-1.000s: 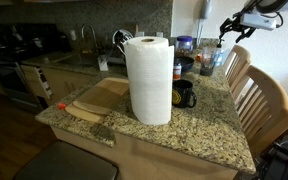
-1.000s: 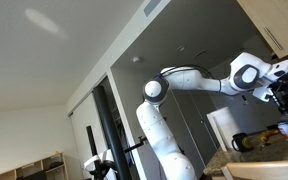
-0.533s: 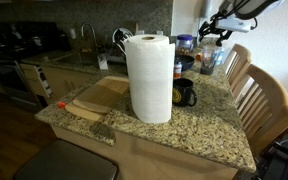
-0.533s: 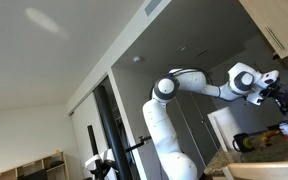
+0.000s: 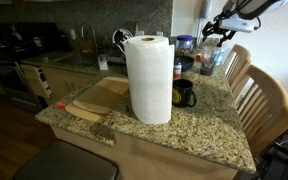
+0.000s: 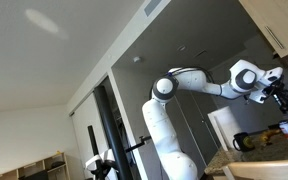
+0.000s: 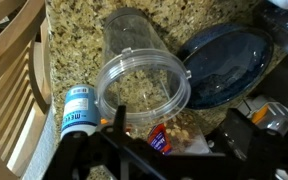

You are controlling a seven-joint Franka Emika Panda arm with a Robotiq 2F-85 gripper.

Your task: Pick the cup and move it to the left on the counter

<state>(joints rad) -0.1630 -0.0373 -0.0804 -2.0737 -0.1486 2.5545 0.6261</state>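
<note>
The cup [image 7: 139,85] is a clear, grey-tinted tumbler standing upright on the speckled granite counter [image 7: 74,40]; in the wrist view I look down into its open mouth. My gripper [image 7: 174,140] is open and empty, its dark fingers just short of the cup's rim at the bottom of the picture. In an exterior view the gripper [image 5: 216,35] hangs above the cup [image 5: 208,62] near the far end of the counter [image 5: 184,125]. In an exterior view the arm reaches right and the gripper [image 6: 284,92] sits at the picture's edge.
A dark blue bowl [image 7: 229,65] lies right beside the cup. A white bottle with a blue label [image 7: 77,110] lies on its other side. A paper towel roll [image 5: 149,78], a black mug [image 5: 184,95] and a cutting board [image 5: 99,98] are on the counter. Wooden chairs [image 5: 259,95] stand alongside.
Over the last second the arm swung in from the right and brought the gripper above the cup. In the last half second it barely moved.
</note>
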